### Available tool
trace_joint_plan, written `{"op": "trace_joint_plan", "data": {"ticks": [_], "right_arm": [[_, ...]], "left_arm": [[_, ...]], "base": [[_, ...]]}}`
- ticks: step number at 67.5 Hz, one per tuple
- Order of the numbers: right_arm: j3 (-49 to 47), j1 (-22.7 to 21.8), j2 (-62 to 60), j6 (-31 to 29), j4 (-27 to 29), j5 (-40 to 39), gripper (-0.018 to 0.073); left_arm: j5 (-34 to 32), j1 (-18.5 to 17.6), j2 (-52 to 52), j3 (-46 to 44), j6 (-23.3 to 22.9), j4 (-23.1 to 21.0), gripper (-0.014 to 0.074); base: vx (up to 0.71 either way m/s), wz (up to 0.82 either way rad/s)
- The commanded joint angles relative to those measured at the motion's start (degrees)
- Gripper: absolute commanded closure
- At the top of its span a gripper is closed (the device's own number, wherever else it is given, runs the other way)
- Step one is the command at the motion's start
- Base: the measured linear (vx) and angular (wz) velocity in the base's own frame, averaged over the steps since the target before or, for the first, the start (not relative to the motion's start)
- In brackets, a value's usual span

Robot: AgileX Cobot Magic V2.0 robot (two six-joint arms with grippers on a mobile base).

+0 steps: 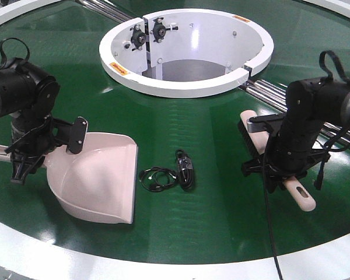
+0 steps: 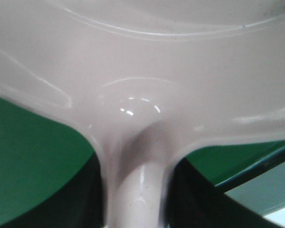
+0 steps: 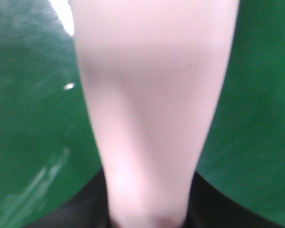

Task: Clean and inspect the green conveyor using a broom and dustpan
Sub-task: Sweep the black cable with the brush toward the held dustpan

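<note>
- Left gripper (image 1: 29, 156): we see it clamped on the dustpan (image 1: 99, 175) handle, close to where the handle meets the pan. In the left wrist view, dark jaws sit tight on both sides of the handle.
- Dustpan (image 2: 142, 71): the pan lies on the green conveyor (image 1: 210, 140), on the left part of the belt. Its wide mouth faces the belt's middle and its handle runs off to the left edge of the front view.
- Right gripper (image 1: 278, 166): we see it gripping the broom (image 1: 300, 195) around mid-handle. In the right wrist view, dark jaws flank the handle (image 3: 152, 118); that view is blurred.
- Broom: it is tilted over the right part of the belt. The slotted handle end points toward the near edge, and the head (image 1: 248, 123) is on the far side near the metal rollers (image 1: 280, 93). We cannot tell whether the bristles touch the belt.
- Between the dustpan and the broom, a small black cable coil (image 1: 156, 178) and a black gadget (image 1: 185, 169) lie on the belt, just beside the pan's mouth and well apart from the broom.
- Belt: glossy green, and it also shows beneath both wrist views (image 2: 33, 152) (image 3: 28, 118).
- The white central hub (image 1: 181, 88) sits beyond the tools, and the white outer rim (image 1: 163, 263) runs along the near edge.
</note>
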Motion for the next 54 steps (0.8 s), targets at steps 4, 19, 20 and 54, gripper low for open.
{"op": "trace_joint_plan", "data": {"ticks": [4, 19, 20, 54], "right_arm": [[-1.62, 2.07, -4.06, 1.89, -0.83, 3.71, 0.0564], [-2.69, 9.04, -3.88, 7.35, -2.15, 5.21, 0.0564], [-3.01, 9.83, -3.80, 8.30, -2.39, 5.26, 0.0564], [-15.23, 15.83, 6.58, 17.10, -1.81, 11.67, 0.0564]], "left_arm": [[1.91, -0.24, -2.72, -1.65, 0.20, 1.58, 0.0603], [1.91, -0.24, -2.72, -1.65, 0.20, 1.58, 0.0603], [1.91, -0.24, -2.72, -1.65, 0.20, 1.58, 0.0603], [1.91, -0.24, -2.72, -1.65, 0.20, 1.58, 0.0603]], "base": [[0.00, 0.00], [0.00, 0.00], [0.00, 0.00], [0.00, 0.00]]}}
